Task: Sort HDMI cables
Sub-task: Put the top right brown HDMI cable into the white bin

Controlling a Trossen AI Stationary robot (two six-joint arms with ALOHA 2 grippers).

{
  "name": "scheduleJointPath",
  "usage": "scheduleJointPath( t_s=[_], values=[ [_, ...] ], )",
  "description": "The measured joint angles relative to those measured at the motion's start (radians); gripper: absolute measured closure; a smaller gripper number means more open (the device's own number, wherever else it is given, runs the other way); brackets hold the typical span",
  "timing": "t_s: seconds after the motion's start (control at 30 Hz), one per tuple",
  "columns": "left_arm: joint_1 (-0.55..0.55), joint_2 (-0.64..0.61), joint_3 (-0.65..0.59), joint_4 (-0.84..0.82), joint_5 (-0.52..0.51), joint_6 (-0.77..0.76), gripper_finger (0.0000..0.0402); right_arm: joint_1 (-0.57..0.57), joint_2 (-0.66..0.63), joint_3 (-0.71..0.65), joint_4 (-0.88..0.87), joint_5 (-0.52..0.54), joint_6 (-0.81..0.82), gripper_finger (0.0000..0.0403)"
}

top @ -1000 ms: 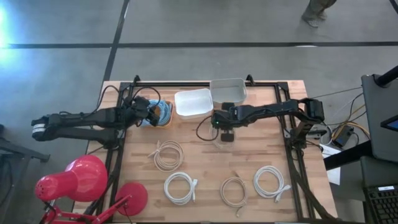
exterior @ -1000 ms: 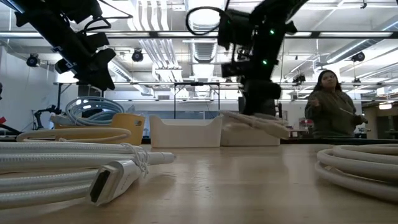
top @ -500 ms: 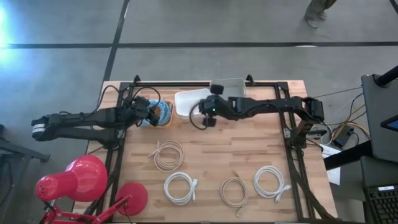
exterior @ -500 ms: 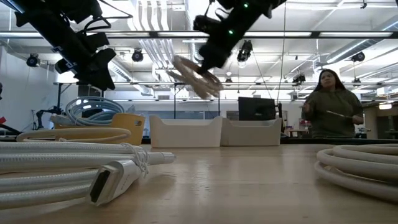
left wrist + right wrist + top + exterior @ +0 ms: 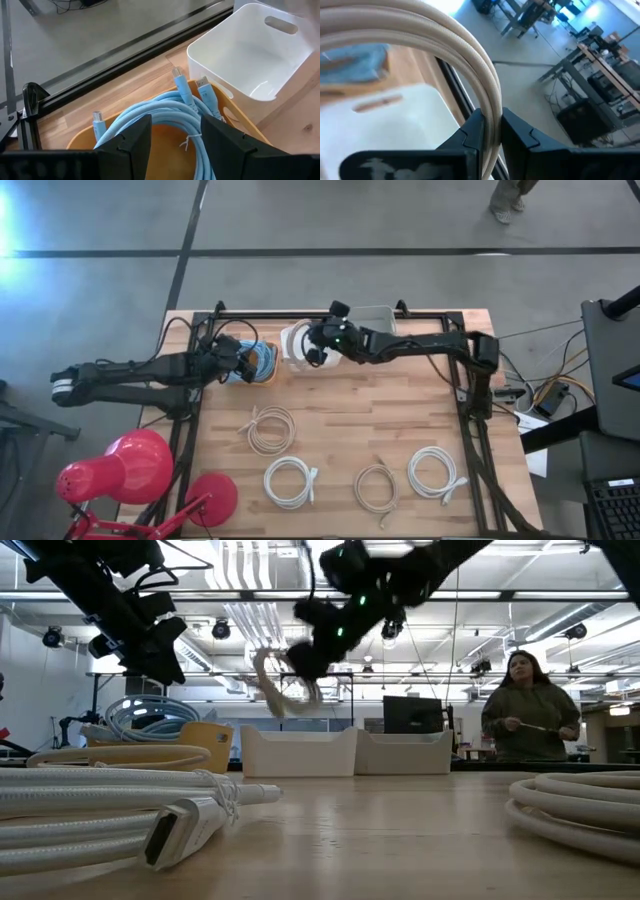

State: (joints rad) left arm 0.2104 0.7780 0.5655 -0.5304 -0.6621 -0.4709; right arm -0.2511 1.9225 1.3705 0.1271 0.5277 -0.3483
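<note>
1. HDMI cables sit in several places on the wooden table (image 5: 400,420); at the far left, the light blue coils (image 5: 165,115) lie bunched in a yellow bin (image 5: 268,370), their connector ends pointing toward the table's back edge.
2. Over that yellow bin hangs the left gripper (image 5: 172,137). Its 2 dark fingers (image 5: 131,142) stand apart above the blue coils, grasping nothing.
3. Just right of the yellow bin stands a white bin (image 5: 260,60) with a handle slot in its wall; the left wrist view shows it empty. A 2nd white bin (image 5: 375,317) stands against its right side.
4. Above the first white bin, the right gripper (image 5: 490,130) is clenched on a beige-tan coil (image 5: 465,45), whose strands pass between the 2 fingers. In the low view the coil (image 5: 272,680) hangs in the air, tilted, well above the bin's rim.
5. On the near half of the table lie 4 loose coils. Leftmost is a beige-tan one (image 5: 271,428), with a white coil (image 5: 289,481) just nearer the front edge.
6. Farther right come another beige-tan coil (image 5: 377,487) and then a white coil (image 5: 435,472), close beside each other.
7. A red desk lamp (image 5: 130,470) sits at the table's near left corner.
8. In the room beyond the table, to the right in the low view, stands a person (image 5: 530,710) in a dark top.
</note>
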Motion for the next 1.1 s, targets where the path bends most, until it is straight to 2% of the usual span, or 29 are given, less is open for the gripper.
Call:
scheduleJointPath(
  t_s=[0.37,0.57,0.83,1.1],
  values=[
    [0.0,0.0,-0.015,0.002,0.0,0.0,0.0225,-0.062,0.186,0.047,0.045,0.219,-0.01,0.036],
    [0.0,0.0,-0.016,0.007,0.0,0.0,0.0225,-0.064,0.181,0.079,0.017,0.221,-0.022,0.036],
    [0.0,0.0,-0.017,0.007,0.0,0.0,0.0225,-0.067,0.096,0.091,0.01,0.223,-0.021,0.036],
    [0.0,0.0,-0.026,0.02,0.0,0.0,0.0225,-0.133,0.114,0.088,0.01,0.203,0.089,0.036]
  ],
)
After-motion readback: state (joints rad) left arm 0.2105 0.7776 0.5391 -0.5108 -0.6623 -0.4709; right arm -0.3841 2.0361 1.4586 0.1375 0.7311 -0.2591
